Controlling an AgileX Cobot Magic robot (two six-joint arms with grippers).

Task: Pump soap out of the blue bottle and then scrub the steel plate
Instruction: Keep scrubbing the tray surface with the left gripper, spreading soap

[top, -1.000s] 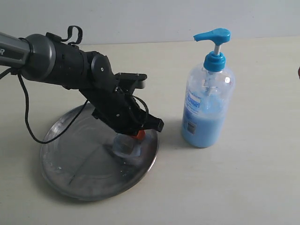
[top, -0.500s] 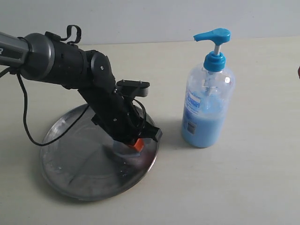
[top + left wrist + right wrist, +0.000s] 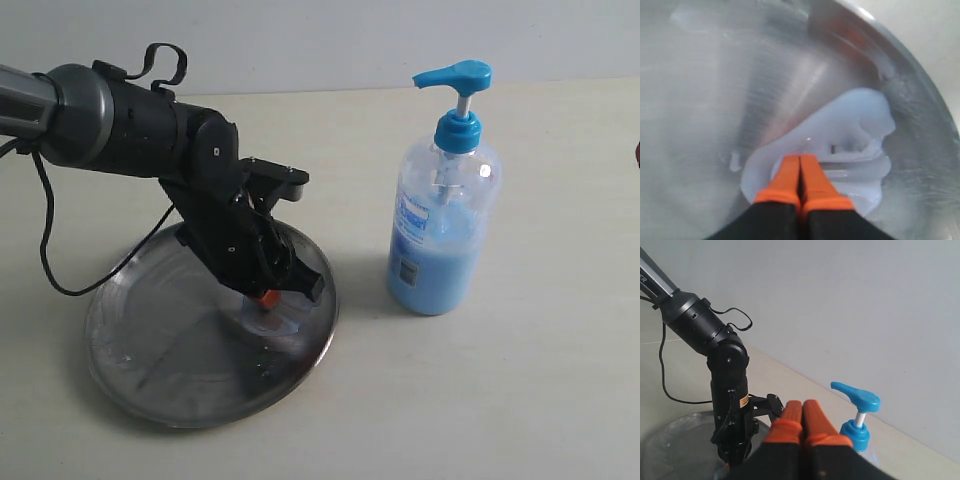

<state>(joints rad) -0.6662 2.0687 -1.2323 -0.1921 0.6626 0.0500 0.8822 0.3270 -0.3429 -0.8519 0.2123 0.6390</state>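
The left gripper (image 3: pixel 800 161) has its orange fingers pressed together with nothing between them. The tips sit in the pale blue soap (image 3: pixel 860 130) smeared on the steel plate (image 3: pixel 700 100). Since half a second ago it has slid away from the blue bottle (image 3: pixel 445 230), toward the plate's middle; the bottle has not moved. The plate lies just beside the bottle, on its spout side. The right gripper (image 3: pixel 802 407), likewise pinched tight and empty, covers all of the bottle but its pump head in the right wrist view. In the exterior view the left wrist hides most of its fingers, and the soap's edges blur into the steel.
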